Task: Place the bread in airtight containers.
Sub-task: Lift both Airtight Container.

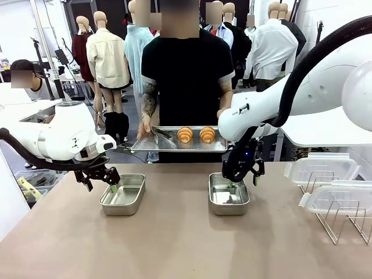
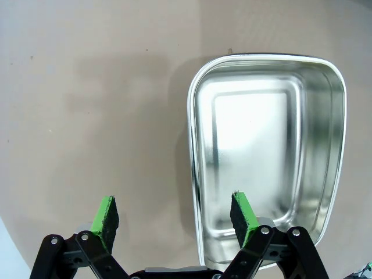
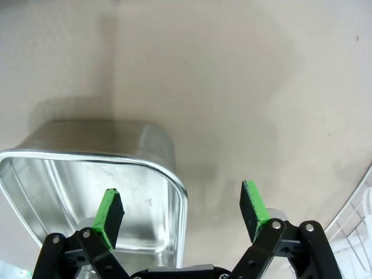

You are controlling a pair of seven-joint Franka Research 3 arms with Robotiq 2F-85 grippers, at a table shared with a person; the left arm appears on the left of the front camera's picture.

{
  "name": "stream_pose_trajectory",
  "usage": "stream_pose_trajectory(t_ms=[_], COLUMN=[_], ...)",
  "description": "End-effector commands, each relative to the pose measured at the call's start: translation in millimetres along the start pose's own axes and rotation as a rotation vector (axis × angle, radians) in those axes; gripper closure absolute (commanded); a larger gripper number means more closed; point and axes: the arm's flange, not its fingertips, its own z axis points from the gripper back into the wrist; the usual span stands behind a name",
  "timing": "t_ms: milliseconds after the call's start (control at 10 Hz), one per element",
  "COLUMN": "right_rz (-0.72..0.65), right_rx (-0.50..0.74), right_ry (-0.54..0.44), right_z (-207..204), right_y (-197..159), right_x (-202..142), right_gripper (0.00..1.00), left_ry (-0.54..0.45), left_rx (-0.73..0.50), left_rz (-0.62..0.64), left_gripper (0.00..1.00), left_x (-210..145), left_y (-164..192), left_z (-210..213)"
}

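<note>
"Front view, nearest strip first: what lies there?"

"Bare brown table (image 1: 174,250). Farther in, two steel tins stand side by side, well apart: the left tin (image 1: 122,196) and the right tin (image 1: 228,196). Both are open-topped, with their shiny floors showing."

"And the grippers?"

"The left gripper (image 1: 100,185) hangs low at the left tin's outer end, fingers spread wide, gripping nothing. The left wrist view has it straddling that tin's rim, one green pad (image 2: 243,216) above the steel floor and the other above the table. I cannot tell whether a pad touches the metal."

"The other arm?"

"Much the same. The right gripper (image 1: 241,179) is low at the right tin's far edge, jaws wide apart and holding nothing. In the right wrist view one pad is over the tin's inside near a rounded corner, and its partner is over bare tabletop."

"Anything off to the side?"

"On the robot's right, two clear lids (image 1: 322,168) rest on a wire rack (image 1: 343,226), well apart from the tins."

"So where is the bread?"

"Farthest back, past the table's edge. A person stands there holding a flat steel tray (image 1: 174,144), with one hand (image 1: 143,129) on its left end. On the tray a croissant (image 1: 185,134) and a second croissant (image 1: 207,134) sit just beside each other."
</note>
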Motion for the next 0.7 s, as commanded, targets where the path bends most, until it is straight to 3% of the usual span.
stream_pose_trajectory(t_ms=[0, 100, 400, 600], right_rz=[-0.003, 0.003, -0.005, -0.004], right_rx=[-0.024, -0.018, -0.012, -0.003], right_ry=[-0.009, -0.004, 0.008, 0.010], right_z=[-2, -3, -6, -6], right_y=[-1, -2, -2, -3], right_x=[4, 7, 11, 13], right_gripper=[0.17, 0.37, 0.97, 1.00], left_ry=[0.019, 0.022, 0.045, 0.053], left_rx=[-0.001, -0.009, -0.029, -0.029], left_rz=[0.004, 0.008, 0.005, -0.004], left_gripper=[0.00, 0.07, 0.65, 1.00], left_x=[7, 10, 15, 19], left_y=[1, 3, 1, -1], left_z=[2, 1, -8, -12])
